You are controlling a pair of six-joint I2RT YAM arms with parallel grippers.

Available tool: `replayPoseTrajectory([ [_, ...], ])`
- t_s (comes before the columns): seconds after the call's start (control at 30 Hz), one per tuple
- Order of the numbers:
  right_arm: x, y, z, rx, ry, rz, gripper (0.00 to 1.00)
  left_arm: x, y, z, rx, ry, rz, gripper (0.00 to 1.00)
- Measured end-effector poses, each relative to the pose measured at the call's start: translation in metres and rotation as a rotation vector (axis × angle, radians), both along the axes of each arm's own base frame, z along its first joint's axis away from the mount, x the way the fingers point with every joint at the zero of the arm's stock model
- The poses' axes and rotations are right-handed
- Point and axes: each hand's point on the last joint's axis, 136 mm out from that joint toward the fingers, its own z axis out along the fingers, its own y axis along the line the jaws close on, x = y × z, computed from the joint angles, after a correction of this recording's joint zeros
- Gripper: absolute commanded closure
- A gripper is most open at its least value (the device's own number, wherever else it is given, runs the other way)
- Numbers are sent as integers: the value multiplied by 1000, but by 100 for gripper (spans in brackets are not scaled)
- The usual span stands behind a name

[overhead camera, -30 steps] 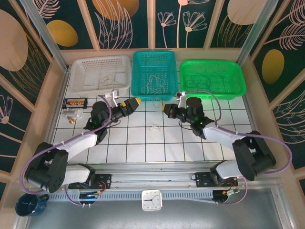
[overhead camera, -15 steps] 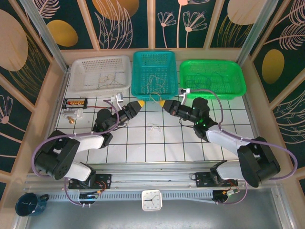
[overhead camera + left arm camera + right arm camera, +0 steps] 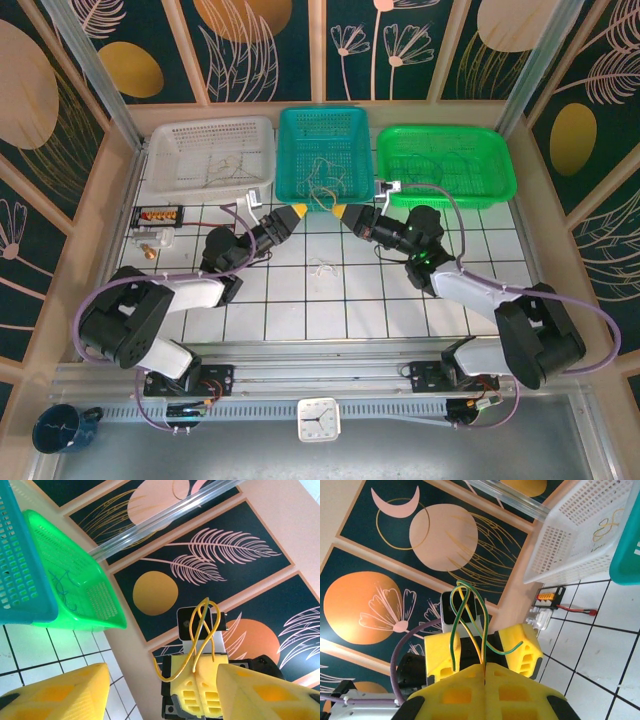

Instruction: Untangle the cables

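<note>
White tiled surface: right tool clamped on a yellow-green loop of the cables, held raised toward the left tool, whose fingers stand apart facing it, likely to take the loop's other side and pull; pale tangle lies on the tiles beneath.

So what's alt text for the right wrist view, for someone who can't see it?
The right gripper, shut on looped yellow and green cables, faces the left gripper, whose yellow fingers stand open either side of them. A white basket sits behind on the tiled table.
</note>
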Motion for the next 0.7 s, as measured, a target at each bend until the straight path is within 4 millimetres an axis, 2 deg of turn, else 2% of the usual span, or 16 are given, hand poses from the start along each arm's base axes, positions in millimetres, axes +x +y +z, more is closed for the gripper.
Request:
replayPoseTrajectory([
  [0.57, -3, 4, 8, 46, -5, 26, 100, 8, -14, 4, -12, -3, -19, 52],
  [0.7, -3, 4, 5, 45, -1, 26, 100, 7, -16, 4, -11, -3, -24, 48],
])
